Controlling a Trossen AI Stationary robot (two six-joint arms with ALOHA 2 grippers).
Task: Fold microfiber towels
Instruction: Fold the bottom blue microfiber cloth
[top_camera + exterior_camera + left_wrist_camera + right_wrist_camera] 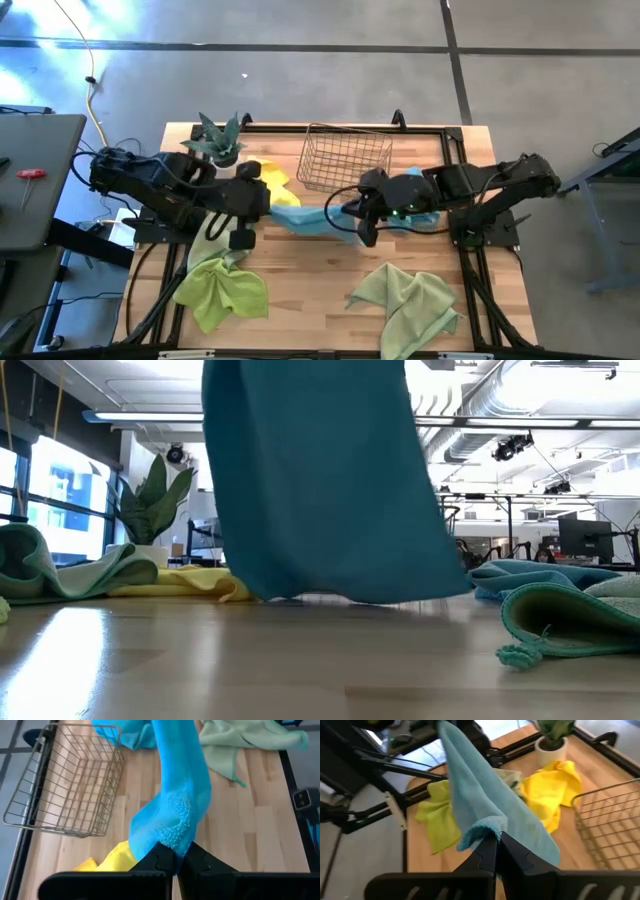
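Note:
A light blue microfiber towel [305, 218] hangs between my two grippers over the middle of the table. My left gripper [268, 207] is shut on its left end and my right gripper [349, 212] on its right end. In the low view the towel [320, 480] falls as a broad sheet, and its lower edge [330, 598] reaches down to about the tabletop. A yellow towel [280, 185] lies crumpled behind it, a lime green one [222, 290] at the near left and a pale sage one [410, 300] at the near right. My left gripper pinches a bunched end of the blue towel [172, 840] between its two fingertips [160, 857], slanting down from the table's left. The cloth runs away from the fingers toward the other arm. My right gripper pinches the towel's hemmed edge [487, 827] between its fingertips [487, 852], slanting down from the table's right. The cloth stretches from there toward the left arm and sags below.
A wire basket [345, 160] stands at the far middle, and a potted plant [220, 140] at the far left. Another blue cloth [425, 215] lies under the right arm. Bare wood [310, 290] shows between the two green towels at the near side.

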